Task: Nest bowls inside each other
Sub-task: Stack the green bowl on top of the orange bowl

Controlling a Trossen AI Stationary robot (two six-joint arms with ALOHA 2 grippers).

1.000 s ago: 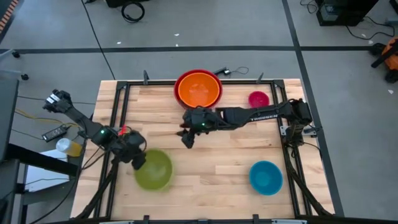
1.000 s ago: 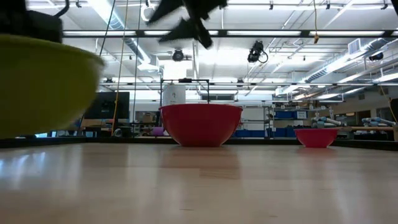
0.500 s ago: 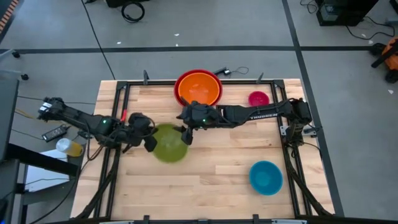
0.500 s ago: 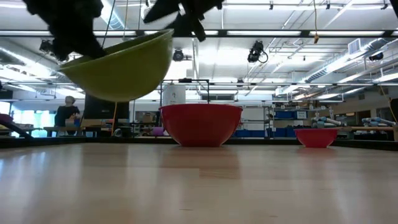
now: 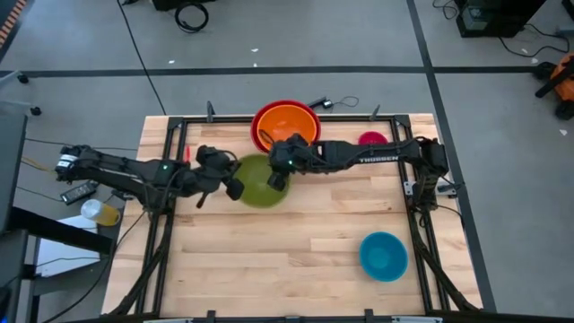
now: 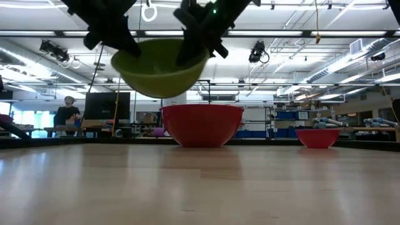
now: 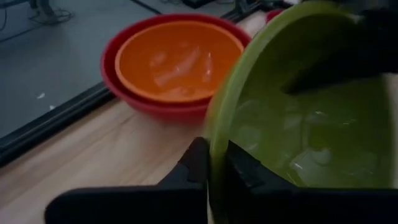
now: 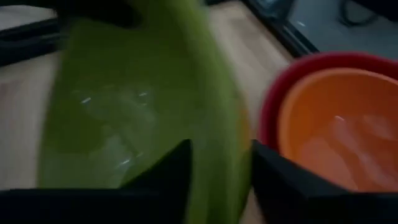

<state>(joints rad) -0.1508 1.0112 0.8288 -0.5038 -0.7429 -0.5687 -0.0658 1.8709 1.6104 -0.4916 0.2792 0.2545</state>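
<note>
The lime green bowl point(image 5: 258, 184) hangs in the air left of centre, just in front of the red bowl point(image 5: 257, 121), which stands at the far edge with the orange bowl point(image 5: 289, 127) nested inside it. My left gripper point(image 5: 235, 179) is shut on the green bowl's left rim. At the opposite rim my right gripper point(image 5: 278, 178) is open. One of its fingers stands inside the bowl and one outside; whether they touch the rim I cannot tell. The low view shows the green bowl point(image 6: 159, 72) well above the table, higher than the red bowl point(image 6: 201, 125). My left gripper pinches the green bowl's rim point(image 7: 217, 134) on the side toward the table's left, one finger point(image 7: 245, 171) inside the bowl and one point(image 7: 198, 163) outside. The fingers come from the left, slanting down. The bowl is lifted clear, mouth up, slightly tilted.
A small pink bowl point(image 5: 375, 139) stands at the far right, partly under my right arm. A blue bowl point(image 5: 383, 256) stands near the front right. The black frame rails point(image 5: 170, 179) run along the table's edges. Bare wood lies in front of the green bowl.
My left gripper has carried the green bowl up from the table's near left toward the centre and the far edge, up to the red bowl, swinging round as it went. My right gripper has moved to the green bowl's right rim, which now stands between its fingers.
</note>
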